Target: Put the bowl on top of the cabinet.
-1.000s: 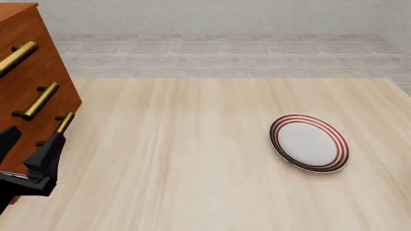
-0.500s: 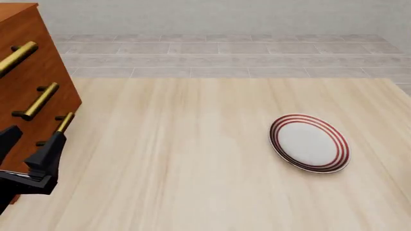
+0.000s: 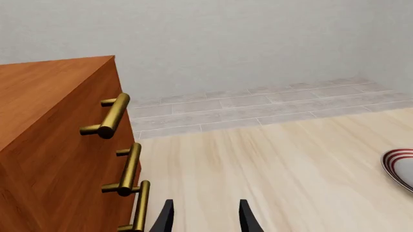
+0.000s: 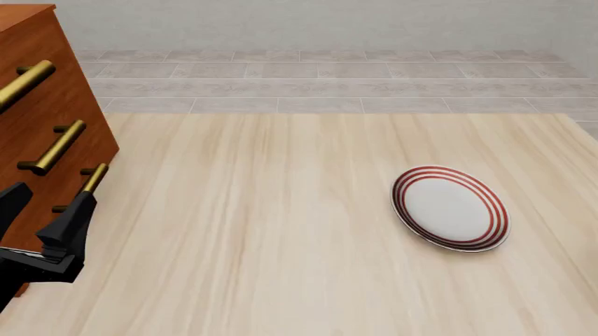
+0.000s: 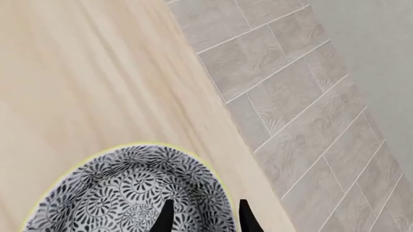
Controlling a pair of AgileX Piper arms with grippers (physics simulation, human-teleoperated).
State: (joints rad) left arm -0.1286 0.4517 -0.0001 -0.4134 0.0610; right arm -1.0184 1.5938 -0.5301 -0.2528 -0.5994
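Note:
The bowl (image 5: 129, 193) shows only in the right wrist view: black-and-white floral inside, pale cream rim, resting on the wooden table. My right gripper (image 5: 205, 218) is open and straddles its rim, one finger over the patterned inside and the other outside the rim. Neither the bowl nor the right gripper appears in the front view. The reddish-brown cabinet (image 4: 42, 119) with brass bar handles stands at the table's left edge, and its top (image 3: 38, 92) is bare. My left gripper (image 4: 42, 210) is open and empty, just in front of the cabinet's lower handles (image 3: 132, 166).
A flat white plate with red rings (image 4: 452, 208) lies on the right half of the table, its edge also showing in the left wrist view (image 3: 400, 166). Grey tiled floor (image 4: 318, 77) lies beyond the table's far edge, and the table edge runs close beside the bowl.
My left gripper has risen very slightly and drifted a touch right beside the cabinet. The plate and cabinet have not moved.

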